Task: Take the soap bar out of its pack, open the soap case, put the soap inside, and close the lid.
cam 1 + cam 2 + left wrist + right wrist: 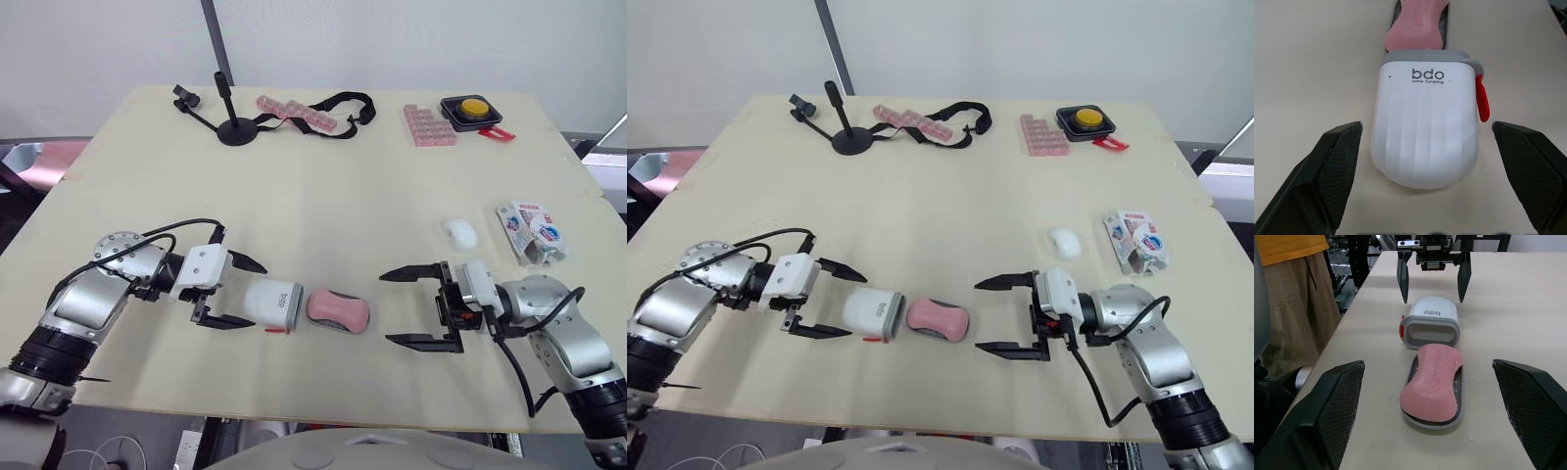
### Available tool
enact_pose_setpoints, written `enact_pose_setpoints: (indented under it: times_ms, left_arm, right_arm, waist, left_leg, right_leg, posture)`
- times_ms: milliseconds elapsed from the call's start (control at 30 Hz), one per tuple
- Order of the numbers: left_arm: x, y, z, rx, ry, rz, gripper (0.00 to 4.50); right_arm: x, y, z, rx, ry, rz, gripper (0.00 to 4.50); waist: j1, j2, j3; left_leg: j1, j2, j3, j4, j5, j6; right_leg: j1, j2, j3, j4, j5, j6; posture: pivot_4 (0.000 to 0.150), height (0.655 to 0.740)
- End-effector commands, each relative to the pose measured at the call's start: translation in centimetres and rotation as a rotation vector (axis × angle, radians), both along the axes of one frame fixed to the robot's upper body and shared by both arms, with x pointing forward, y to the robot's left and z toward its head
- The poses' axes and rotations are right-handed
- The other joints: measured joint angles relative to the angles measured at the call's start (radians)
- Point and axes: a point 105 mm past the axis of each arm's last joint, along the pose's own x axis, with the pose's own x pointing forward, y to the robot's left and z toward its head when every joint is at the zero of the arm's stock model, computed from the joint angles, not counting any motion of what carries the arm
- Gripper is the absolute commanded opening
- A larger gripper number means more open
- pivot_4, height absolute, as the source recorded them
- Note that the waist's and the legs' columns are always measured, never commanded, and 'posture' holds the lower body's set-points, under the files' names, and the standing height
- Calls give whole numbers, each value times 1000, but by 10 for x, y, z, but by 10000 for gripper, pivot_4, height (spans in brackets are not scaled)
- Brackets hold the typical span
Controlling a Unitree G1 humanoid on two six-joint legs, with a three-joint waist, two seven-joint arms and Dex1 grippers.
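— Head view, quick?
— Both open: left gripper straddles the white ribbed plastic case cover; right gripper is empty, further right.
— Left wrist?
— Cover between the fingers, gaps on both sides.
— Right wrist?
— The pink soap bar lies on the grey tray, at the cover's mouth, near table edge.

This looks like a robotics lab or test room. A pale plywood bench stands against a plain white wall, and a grey metal pole rises behind its far edge at 11 o'clock. Unrelated props lie along the far side: a small black stand at 11 o'clock, pink pill organisers at 12, and a yellow push button in a black housing at 1. Beside the bench are black metal racks and a person in an orange top.
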Motion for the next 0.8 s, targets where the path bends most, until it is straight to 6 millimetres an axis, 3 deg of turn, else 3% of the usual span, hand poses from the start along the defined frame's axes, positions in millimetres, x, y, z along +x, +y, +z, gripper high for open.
enact_pose_setpoints:
  times_ms: [33, 400, 800]
  left_arm:
    - [-2, -2, -1, 12, 4, -45, 45000]
    - [5, -10, -15, 31, -45, -49, 45000]
    - [4, -16, -18, 1, -60, -43, 45000]
  right_arm:
    - [-3, 3, 7, 0, -38, 4, 44711]
    - [-3, 1, 2, -20, -22, -12, 44711]
    - [-1, -1, 0, -25, -7, -20, 44711]
  waist:
    - [1, 0, 0]
    - [6, 0, 0]
    - [6, 0, 0]
  left_leg:
    - [0, 0, 0, 0, 0, 0]
    - [-1, 0, 0, 0, 0, 0]
    - [-1, 0, -1, 0, 0, 0]
  right_leg:
    - [0, 0, 0, 0, 0, 0]
    - [0, 0, -1, 0, 0, 0]
    - [0, 0, -1, 0, 0, 0]
  posture:
    - [1500, 7385]
    - [1500, 7385]
    - [1500, 7385]
